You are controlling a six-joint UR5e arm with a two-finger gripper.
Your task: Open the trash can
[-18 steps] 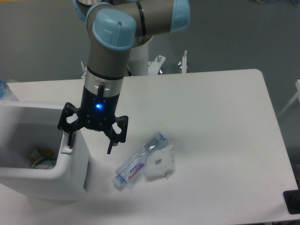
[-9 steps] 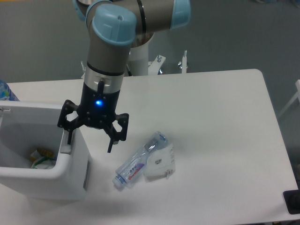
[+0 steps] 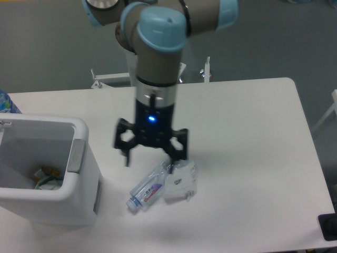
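One bin stands open with rubbish showing inside, job apparently done, so the gripper hangs spread wide and empty above the bottle.

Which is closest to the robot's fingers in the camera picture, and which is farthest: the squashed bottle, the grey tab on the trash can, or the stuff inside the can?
From the gripper:
1. Squashed bottle, on the table just below the fingers.
2. Grey tab, on the trash can rim, off to the left.
3. Stuff inside the can, farther left, down in the bin.
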